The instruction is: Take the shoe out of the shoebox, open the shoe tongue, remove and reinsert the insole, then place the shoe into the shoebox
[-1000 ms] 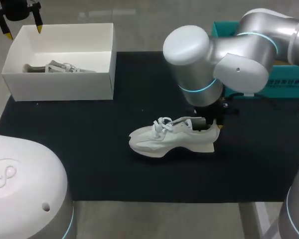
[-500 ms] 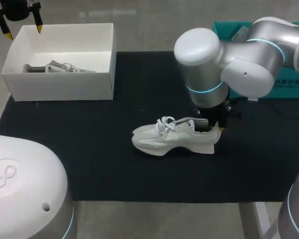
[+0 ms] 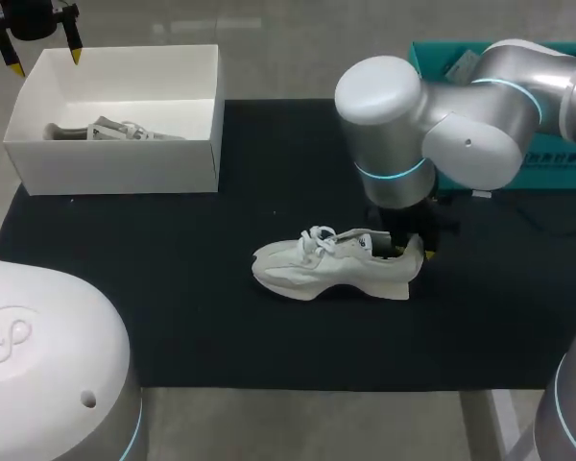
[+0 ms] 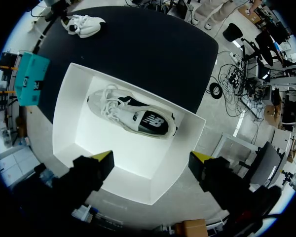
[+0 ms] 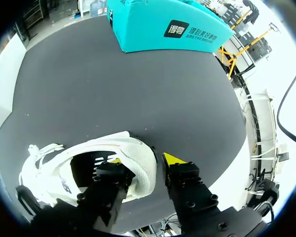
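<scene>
One sneaker [image 3: 115, 130] lies in the shoebox [image 3: 115, 171], left jaws hanging apart above it. Our shoe [image 3: 317, 267] stands on the black mat [image 3: 173, 288] mid-worktop [image 3: 298, 423], right jaws open around its heel [image 5: 147, 173]. We judge take-out done; next, spread the tongue [image 3: 344, 236].

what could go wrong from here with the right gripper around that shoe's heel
1. The right gripper is open around the heel collar of the shoe. If gripped and lifted there, the long toe end might swing down or slip free.
2. The shoebox already holds a second shoe, and the left gripper hangs open above it, so putting this one in may be tight.
</scene>
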